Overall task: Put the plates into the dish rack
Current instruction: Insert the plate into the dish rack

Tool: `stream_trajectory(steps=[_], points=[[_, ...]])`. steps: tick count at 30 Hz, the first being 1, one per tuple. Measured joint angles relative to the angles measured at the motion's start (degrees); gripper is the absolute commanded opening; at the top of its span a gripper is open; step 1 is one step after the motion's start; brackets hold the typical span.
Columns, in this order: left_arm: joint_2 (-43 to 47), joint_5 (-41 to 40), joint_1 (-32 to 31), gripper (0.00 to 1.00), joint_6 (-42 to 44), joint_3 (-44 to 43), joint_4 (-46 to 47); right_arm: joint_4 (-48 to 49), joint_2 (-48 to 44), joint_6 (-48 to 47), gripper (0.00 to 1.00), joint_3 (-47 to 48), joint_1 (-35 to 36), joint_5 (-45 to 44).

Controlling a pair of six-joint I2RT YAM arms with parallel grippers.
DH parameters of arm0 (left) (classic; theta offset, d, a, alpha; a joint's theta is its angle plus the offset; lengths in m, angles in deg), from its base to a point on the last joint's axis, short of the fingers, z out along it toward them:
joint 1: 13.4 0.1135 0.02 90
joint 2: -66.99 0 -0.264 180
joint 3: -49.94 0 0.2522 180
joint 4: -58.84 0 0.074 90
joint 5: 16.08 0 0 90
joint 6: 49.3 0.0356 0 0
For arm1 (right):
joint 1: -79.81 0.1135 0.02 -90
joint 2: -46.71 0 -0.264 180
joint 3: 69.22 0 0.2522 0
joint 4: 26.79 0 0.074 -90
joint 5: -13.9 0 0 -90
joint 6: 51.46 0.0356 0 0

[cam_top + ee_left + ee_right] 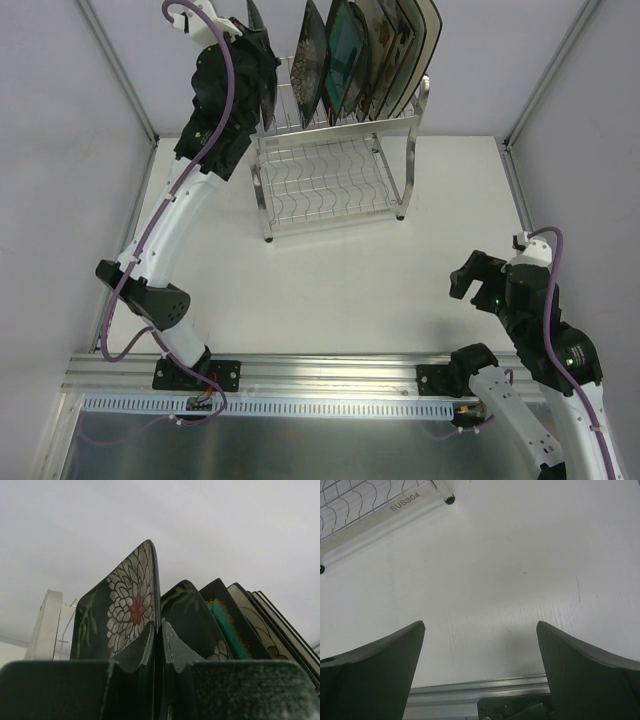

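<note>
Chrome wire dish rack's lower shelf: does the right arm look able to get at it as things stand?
Probably yes. The right gripper hangs with open jaws over bare white table, and nothing stands between it and the two-tier chrome wire dish rack, whose lower shelf is open at the front.

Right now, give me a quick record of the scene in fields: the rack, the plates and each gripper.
dish rack: upright on the far part of the table
other plates: on edge in a row on the upper tier
left gripper: shut on the dark white-flower plate, at the left end of that row
right gripper: open, holding nothing, above bare table
plates lying on table: none in view
</note>
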Motion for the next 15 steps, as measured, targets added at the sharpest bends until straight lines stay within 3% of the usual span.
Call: stream_trajectory(steps=[15], points=[[0.4,4.4,3.5,0.00,-4.2,1.0,-0.3,-0.6,-0.4,0.0,1.00,-0.3,0.0,0.0]])
